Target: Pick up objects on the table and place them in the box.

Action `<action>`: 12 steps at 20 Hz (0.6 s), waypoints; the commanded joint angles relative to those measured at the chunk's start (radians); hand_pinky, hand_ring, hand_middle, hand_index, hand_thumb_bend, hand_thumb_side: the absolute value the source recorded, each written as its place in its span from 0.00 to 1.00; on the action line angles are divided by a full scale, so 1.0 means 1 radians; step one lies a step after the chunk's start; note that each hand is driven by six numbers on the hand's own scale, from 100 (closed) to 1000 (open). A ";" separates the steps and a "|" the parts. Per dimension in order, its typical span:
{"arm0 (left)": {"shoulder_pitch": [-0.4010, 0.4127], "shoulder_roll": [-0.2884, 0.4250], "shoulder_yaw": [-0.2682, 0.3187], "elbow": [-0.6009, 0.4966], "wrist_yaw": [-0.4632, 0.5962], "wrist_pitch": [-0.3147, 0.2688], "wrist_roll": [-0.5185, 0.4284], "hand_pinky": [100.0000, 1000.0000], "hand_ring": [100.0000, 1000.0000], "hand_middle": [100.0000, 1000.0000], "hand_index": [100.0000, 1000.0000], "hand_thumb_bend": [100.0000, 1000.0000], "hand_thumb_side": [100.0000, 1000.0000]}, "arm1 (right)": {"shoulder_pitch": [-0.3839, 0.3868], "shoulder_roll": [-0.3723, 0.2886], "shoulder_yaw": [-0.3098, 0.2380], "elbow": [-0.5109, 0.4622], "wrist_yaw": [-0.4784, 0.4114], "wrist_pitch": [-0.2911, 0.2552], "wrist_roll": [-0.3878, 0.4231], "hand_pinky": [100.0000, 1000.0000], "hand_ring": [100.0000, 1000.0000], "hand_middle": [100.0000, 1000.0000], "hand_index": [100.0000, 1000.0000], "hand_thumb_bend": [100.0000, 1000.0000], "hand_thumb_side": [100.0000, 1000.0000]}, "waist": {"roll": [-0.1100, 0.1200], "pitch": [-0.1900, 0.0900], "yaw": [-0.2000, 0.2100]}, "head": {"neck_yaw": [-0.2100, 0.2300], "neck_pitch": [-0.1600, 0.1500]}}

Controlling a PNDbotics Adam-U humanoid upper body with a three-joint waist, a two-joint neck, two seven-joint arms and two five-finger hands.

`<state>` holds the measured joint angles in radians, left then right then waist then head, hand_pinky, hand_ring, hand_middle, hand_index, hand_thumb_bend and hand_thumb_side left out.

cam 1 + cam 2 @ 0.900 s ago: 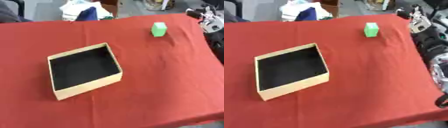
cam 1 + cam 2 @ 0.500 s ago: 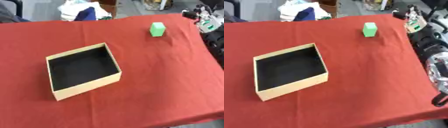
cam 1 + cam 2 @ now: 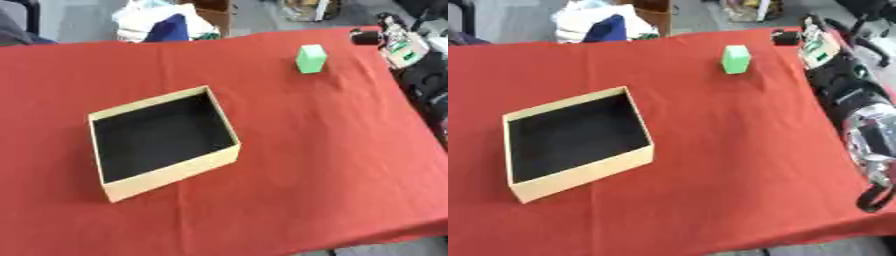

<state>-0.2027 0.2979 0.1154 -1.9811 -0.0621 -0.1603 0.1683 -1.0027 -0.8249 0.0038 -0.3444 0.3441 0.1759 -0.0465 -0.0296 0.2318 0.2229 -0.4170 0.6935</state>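
Note:
A small green block (image 3: pixel 310 58) stands upright on the red tablecloth (image 3: pixel 324 150), far back and to the right. A tan cardboard box (image 3: pixel 172 173) with a black inside lies open and empty at centre left, turned askew. My right arm runs along the table's right edge, and my right hand (image 3: pixel 814 44) hovers at the far right corner, a short way right of the green block and apart from it. A dark part of the hand points toward the block; whether the hand is open or shut is blurred. My left hand shows in neither view.
Beyond the far edge sits a heap of white and dark blue cloth (image 3: pixel 164 24). The red cloth drops off at the front and right edges. A chair base and clutter stand behind the right corner.
My right hand has moved a little to the left, closer to the green block. The box and the block have stayed in place.

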 commanded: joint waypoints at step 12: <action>-0.022 0.017 0.002 -0.019 -0.003 -0.006 -0.006 0.64 0.60 0.55 0.77 0.00 0.59 | -0.014 -0.040 0.022 -0.153 0.227 0.021 0.222 0.78 0.90 0.99 1.00 0.00 0.15 | -0.012 0.010 0.023 | -0.031 -0.010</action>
<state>-0.2121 0.2979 0.1152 -1.9811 -0.0620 -0.1628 0.1638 -1.0022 -0.8234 0.0340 -0.4646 0.5473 0.1974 0.1567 -0.0441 0.2563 0.2469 -0.4436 0.6931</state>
